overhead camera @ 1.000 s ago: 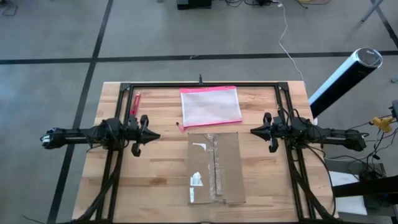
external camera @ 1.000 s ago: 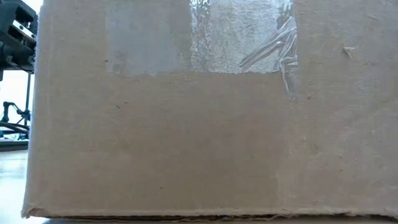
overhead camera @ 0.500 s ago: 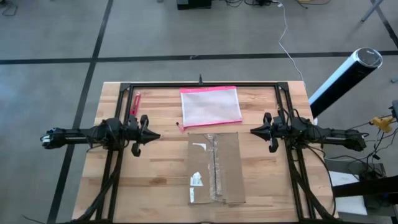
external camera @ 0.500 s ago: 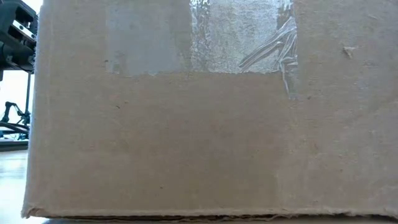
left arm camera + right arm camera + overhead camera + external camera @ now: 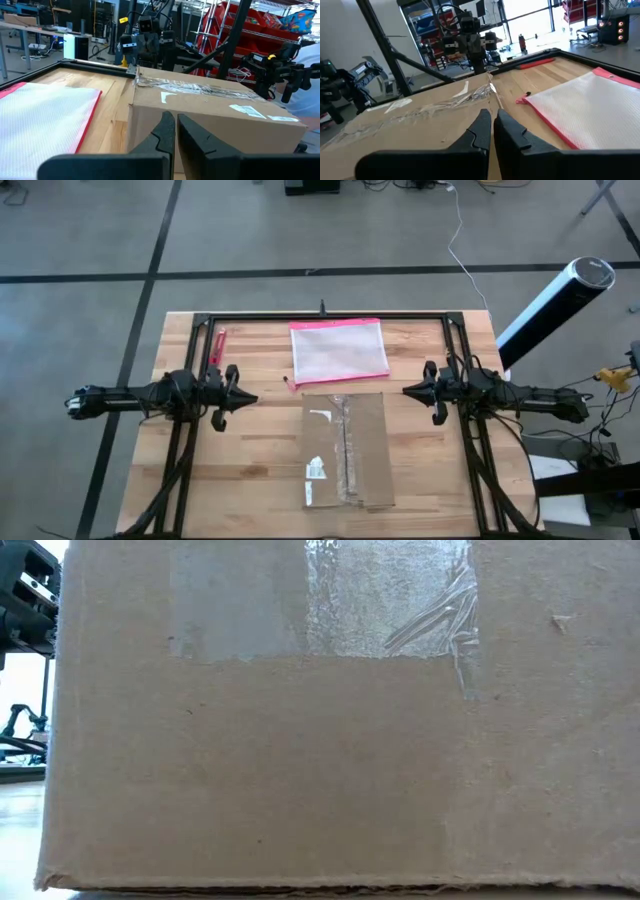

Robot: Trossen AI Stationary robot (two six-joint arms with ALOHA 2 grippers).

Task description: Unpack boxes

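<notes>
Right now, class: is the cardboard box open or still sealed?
Sealed. The cardboard box has its flaps flat and closed, with clear tape running unbroken along the top seam.

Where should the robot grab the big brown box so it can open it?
Probably at the clear tape along the top seam of the box, coming straight down from above. The box lies flat and still sealed, so its flaps offer no free edge. The crinkled tape end nearest the pouch looks loosest. Both grippers, left and right, wait beside it, shut.
</notes>
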